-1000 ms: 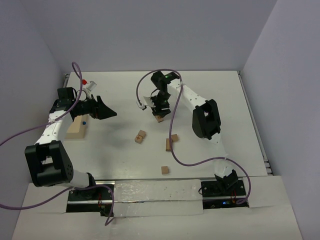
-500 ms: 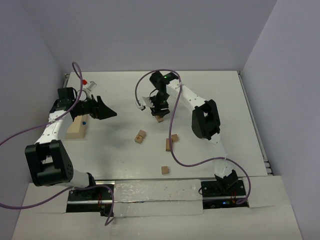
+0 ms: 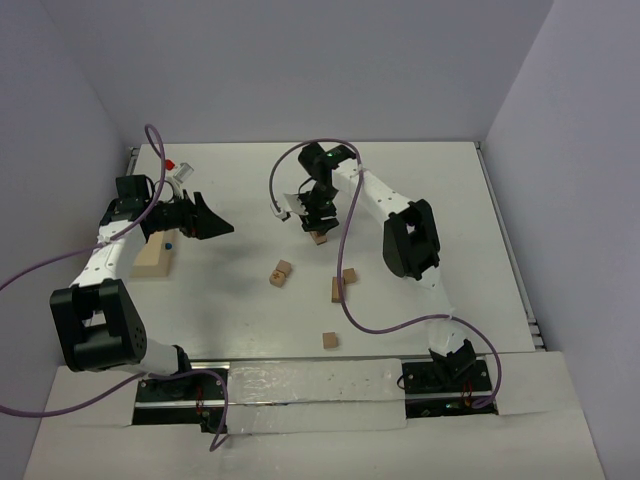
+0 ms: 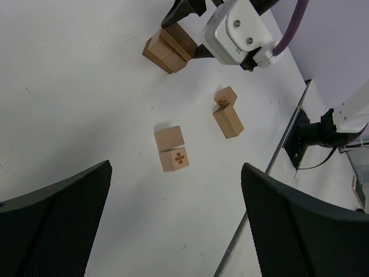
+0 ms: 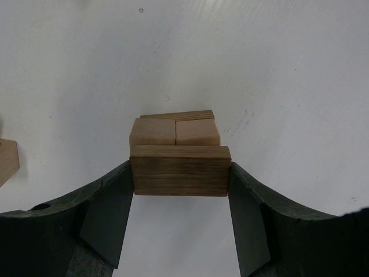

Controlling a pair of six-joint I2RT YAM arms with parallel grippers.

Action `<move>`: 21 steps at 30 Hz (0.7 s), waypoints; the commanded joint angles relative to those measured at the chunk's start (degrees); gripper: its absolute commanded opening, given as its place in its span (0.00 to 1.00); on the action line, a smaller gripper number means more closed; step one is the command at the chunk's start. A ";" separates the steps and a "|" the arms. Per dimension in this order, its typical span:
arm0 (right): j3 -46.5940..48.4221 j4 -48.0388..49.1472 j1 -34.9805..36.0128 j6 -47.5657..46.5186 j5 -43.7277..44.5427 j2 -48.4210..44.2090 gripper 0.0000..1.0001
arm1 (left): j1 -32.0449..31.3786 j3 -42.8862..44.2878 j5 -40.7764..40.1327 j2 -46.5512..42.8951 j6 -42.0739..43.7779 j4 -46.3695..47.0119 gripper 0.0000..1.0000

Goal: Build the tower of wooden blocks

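Nothing had visibly shifted since a second earlier. Nearest the arm bases a lone cube (image 3: 328, 341) lay on the table (image 3: 450, 200). Beyond it a long block (image 3: 338, 290) sat just beside a small cube (image 3: 350, 274), with a pair of cubes (image 3: 281, 272) to their left. Farther back the right gripper (image 3: 318, 225) stayed clamped on a dark plank (image 5: 180, 176) just over the tower (image 5: 174, 131), a low stack topped by two cubes side by side. The left gripper (image 3: 212, 222) hung spread wide, grasping nothing, near the tray (image 3: 152, 260).
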 commanded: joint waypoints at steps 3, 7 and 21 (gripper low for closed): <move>2.61 1.00 0.54 0.20 0.40 1.01 0.60 | 0.39 1.26 2.21 0.49 1.54 -0.01 0.99; 2.42 0.82 0.47 0.23 0.41 1.06 0.62 | 0.40 1.27 2.14 0.53 1.51 0.06 0.99; 2.62 0.60 0.49 0.86 0.26 0.48 1.00 | 0.43 1.00 2.21 0.53 1.75 -0.01 0.99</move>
